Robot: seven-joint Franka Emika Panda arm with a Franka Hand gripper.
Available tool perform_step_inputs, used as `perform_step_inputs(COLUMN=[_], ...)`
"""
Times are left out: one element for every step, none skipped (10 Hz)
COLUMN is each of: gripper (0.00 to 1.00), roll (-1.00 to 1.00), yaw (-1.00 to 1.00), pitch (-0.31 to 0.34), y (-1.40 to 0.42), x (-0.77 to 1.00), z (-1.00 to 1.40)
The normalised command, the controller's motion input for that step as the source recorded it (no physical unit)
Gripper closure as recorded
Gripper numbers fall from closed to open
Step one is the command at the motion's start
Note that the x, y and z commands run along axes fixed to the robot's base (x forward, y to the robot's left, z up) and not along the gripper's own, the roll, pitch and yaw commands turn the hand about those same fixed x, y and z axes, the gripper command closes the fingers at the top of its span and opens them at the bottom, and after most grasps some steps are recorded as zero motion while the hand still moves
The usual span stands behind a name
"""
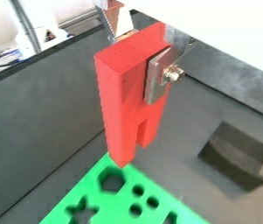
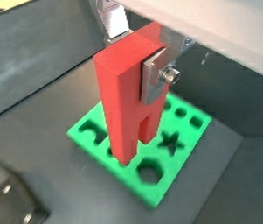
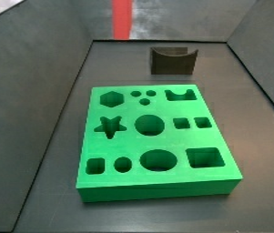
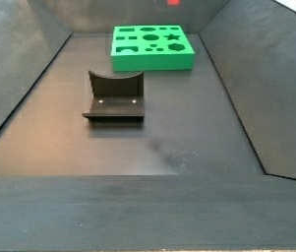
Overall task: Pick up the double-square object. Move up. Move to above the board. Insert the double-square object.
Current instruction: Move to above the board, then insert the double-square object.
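My gripper (image 1: 140, 54) is shut on the double-square object (image 1: 128, 105), a tall red bar with a lengthwise groove, and holds it upright well above the floor. One silver finger (image 1: 162, 77) presses its side and the other finger (image 1: 114, 26) is behind it. Both wrist views show this grip (image 2: 137, 52). The green board (image 2: 175, 149) with its shaped holes lies flat below the bar's lower end (image 2: 124, 153). In a side view only the bar's lower part (image 3: 122, 18) shows at the top edge, above the board (image 3: 151, 136). The gripper itself is out of both side views.
A dark grey block with a curved notch (image 3: 172, 59) stands on the floor beside the board's short edge and also shows in the other views (image 4: 113, 96) (image 1: 236, 153). Sloping dark walls (image 3: 42, 100) enclose the floor on all sides.
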Motion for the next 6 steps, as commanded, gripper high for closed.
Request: perform_step_inputs(gripper=[1.00, 1.00, 1.00, 1.00, 1.00, 1.00], roll=[0.01, 0.02, 0.03, 0.00, 0.00, 0.02], yaw=[0.01, 0.01, 0.01, 0.00, 0.01, -0.03], pitch=[0.120, 0.100, 0.085, -0.001, -0.050, -0.034], y=[-0.58, -0.31, -0.22, -0.03, -0.20, -0.36], x=[0.20, 0.13, 0.10, 0.00, 0.07, 0.26], z=[0.13, 0.07, 0.06, 0.00, -0.15, -0.29])
